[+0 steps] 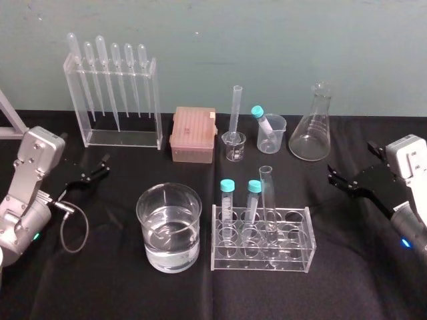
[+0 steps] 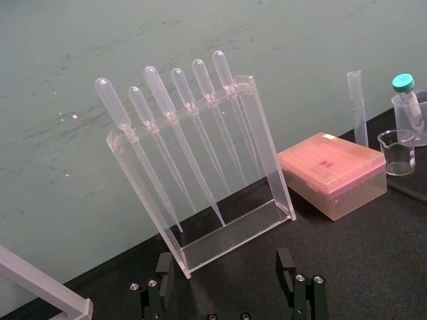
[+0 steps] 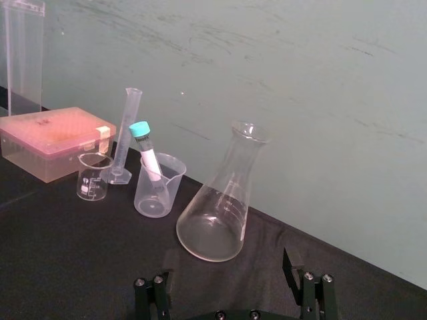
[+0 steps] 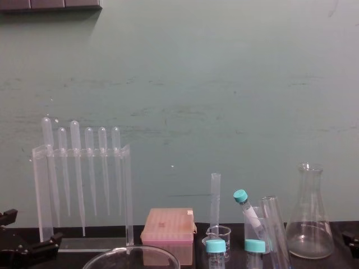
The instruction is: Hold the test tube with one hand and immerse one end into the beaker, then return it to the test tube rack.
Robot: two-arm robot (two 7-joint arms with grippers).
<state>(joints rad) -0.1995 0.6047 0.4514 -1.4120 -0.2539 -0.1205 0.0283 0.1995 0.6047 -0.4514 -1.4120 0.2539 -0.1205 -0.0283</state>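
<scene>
Head view has the test tube [image 1: 268,207] standing in the clear test tube rack [image 1: 303,257], leaning slightly, its open rim above everything else in the rack. The beaker [image 1: 148,230], roughly half full of clear liquid, sits just beside the rack on the robot's left.

Both arms are well apart from these things. The left gripper [image 1: 105,165] hangs at the table's left side with its jaws spread and nothing between them. The right gripper [image 1: 331,175] is at the right side, likewise spread and empty.

By my reading no step is in hand: grasping, dipping and returning all look left to do, though a tube already put back would look the same.

2 turquoise-capped tubes [image 1: 227,200] stand in the rack between the test tube and the beaker. Lifting the tube clear of their caps before crossing seems wise.

Farther back stand a pipette stand [image 1: 113,100] holding 6 pipettes, a pink tip box [image 1: 193,135], a small beaker [image 1: 234,147], a graduated cylinder [image 1: 237,110], a spouted cup [image 1: 271,133] holding 1 capped tube, and a conical flask [image 1: 311,130]. None crowds the path.
</scene>
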